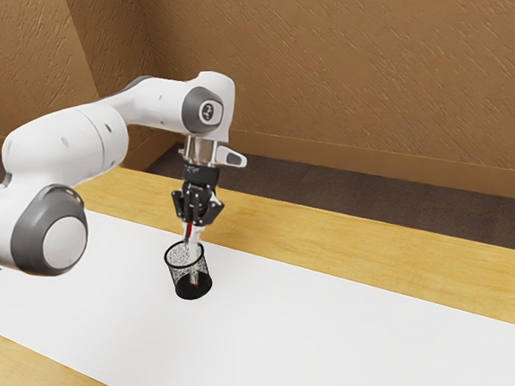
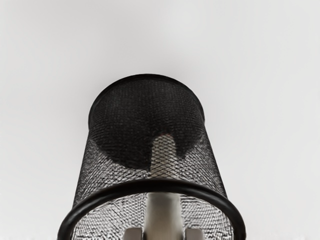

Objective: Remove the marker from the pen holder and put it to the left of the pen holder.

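Currently, the hand (image 1: pixel 194 233) is closed on the marker (image 2: pixel 164 215), with one of its fingers (image 2: pixel 133 234) set against each side of the barrel. In the exterior view the hand is located left of the frame's centre, pointing downward directly above the mouth of the pen holder (image 2: pixel 120 188). The marker is inside the pen holder: its lower portion is visible through the mesh wall, and its upper portion projects past the rim to the hand. Orientation of the marker: near upright. A red section is visible at its upper end, at the hand.

The pen holder is a black mesh cylinder with a solid rim and a dark base. It stands upright on the white sheet (image 1: pixel 332 343), left of centre in the exterior frame. The sheet covers a broad strip of the wooden worktop (image 1: pixel 371 256), running from the left edge to the lower right. The white arm (image 1: pixel 68 152) enters at the left edge. A textured brown wall (image 1: pixel 363 69) occupies the upper part of the frame, above a dark floor (image 1: pixel 343 187).
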`<state>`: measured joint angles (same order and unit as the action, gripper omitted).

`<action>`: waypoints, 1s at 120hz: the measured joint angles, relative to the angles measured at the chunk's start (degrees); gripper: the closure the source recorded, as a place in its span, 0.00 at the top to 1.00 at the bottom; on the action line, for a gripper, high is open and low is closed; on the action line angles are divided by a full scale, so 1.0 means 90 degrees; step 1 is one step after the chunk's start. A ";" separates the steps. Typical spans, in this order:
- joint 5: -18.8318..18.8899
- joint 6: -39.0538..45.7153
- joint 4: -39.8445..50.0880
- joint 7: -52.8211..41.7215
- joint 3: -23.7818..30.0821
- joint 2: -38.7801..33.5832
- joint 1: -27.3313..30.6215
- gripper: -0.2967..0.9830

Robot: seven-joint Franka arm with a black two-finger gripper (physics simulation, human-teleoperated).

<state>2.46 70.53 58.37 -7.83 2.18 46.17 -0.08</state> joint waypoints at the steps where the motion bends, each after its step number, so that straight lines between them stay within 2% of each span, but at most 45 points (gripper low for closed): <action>1: 0.0001 -0.0008 0.0013 -0.0001 0.0002 -0.0028 0.0000 0.20; 32: 0.0100 -0.0506 0.0734 -0.0031 -0.0001 -0.1522 0.0169 0.18; 49: 0.0317 -0.0931 0.0869 -0.0053 -0.0031 -0.1787 0.0452 0.17; 73: 0.0594 -0.1400 0.1333 -0.0077 -0.0530 -0.1591 0.0576 0.18; 96: 0.0899 -0.1589 0.1536 -0.0089 -0.0724 -0.0709 0.0593 0.19; 120: 0.1019 -0.1626 0.1476 -0.0095 -0.0738 -0.0050 0.0590 0.19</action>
<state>11.64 55.89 71.65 -8.68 -4.46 45.73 5.23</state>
